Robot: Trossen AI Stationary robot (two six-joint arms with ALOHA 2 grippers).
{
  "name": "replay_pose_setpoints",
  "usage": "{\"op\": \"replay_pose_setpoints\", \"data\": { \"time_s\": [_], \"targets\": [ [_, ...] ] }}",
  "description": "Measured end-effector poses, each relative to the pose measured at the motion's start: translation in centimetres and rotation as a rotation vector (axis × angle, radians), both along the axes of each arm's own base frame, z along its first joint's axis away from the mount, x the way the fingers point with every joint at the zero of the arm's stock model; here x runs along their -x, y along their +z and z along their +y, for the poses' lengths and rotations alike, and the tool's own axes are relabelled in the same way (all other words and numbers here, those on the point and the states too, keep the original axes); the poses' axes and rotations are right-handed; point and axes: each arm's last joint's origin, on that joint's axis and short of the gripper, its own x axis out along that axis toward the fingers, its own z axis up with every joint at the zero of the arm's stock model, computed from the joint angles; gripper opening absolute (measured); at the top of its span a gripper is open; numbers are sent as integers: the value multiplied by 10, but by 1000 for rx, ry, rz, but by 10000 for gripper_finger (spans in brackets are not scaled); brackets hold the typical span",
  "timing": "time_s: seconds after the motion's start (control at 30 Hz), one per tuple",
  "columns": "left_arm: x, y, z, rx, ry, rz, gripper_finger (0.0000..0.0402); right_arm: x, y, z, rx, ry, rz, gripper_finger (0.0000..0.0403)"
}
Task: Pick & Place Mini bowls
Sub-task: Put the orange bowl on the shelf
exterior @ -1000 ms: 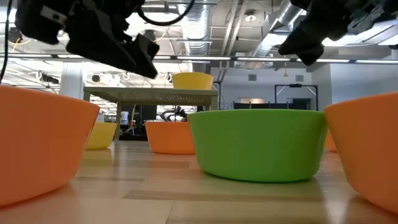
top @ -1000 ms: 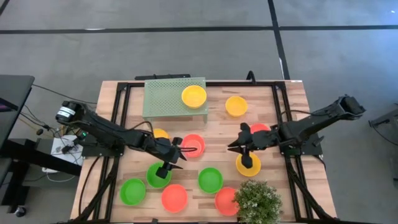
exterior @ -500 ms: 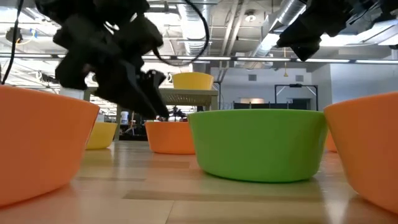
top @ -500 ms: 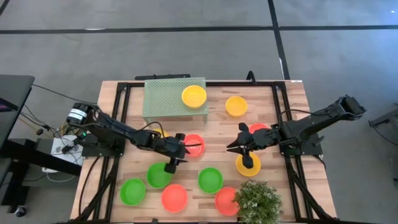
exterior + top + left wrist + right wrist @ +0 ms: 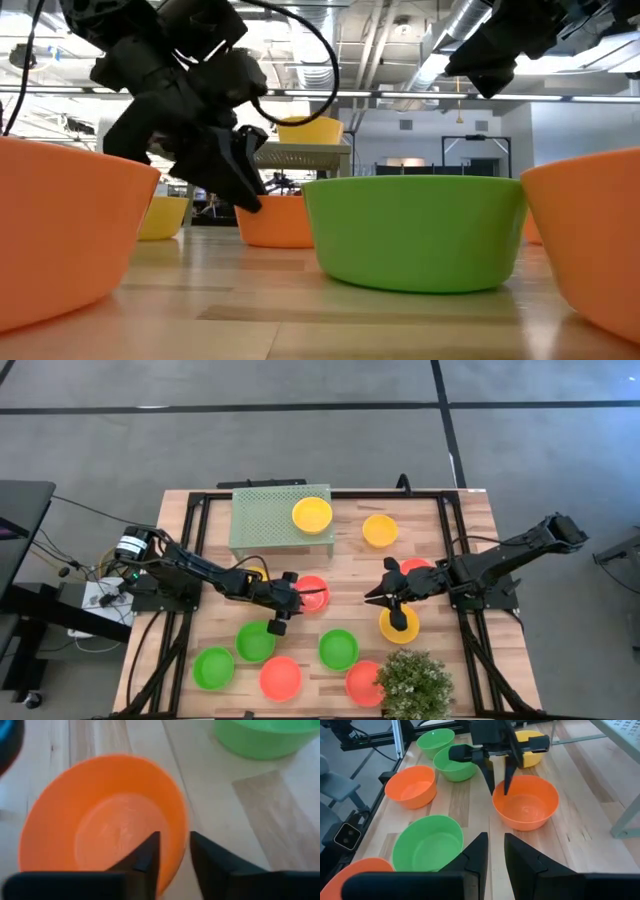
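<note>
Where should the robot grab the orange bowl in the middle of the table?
By its thin rim, coming down from above. The orange bowl sits upright and open, so one finger can go inside the wall and one outside. The left gripper already has its jaws astride that rim.

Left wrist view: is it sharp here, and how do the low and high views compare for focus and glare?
Left wrist view: soft throughout, the orange bowl and the left hand straddling its rim both blurred. Low view: the near orange bowls at the frame edges look soft, the middle green bowl crisper, and bright ceiling lights glare behind. High view: evenly lit, no strong glare.
</note>
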Motion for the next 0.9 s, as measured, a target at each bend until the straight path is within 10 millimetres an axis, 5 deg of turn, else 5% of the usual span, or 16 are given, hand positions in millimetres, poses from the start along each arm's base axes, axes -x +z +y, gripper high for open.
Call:
{"op": "replay_pose_setpoints", "data": {
  "time_s": [0.13,0.37,0.57,0.9],
  "targets": [
    [2,9,-3,-2,-13,-31,13,0,0,0,0,0,0,58],
    [18,53,-16,8,-43,-184,7,0,0,0,-1,0,0,58],
    [52,99,-19,4,-44,-287,7,0,0,0,-1,-1,0,58],
    [85,149,9,-236,94,-277,7,-1,2,0,-7,-1,-19,58]
  ]
}}
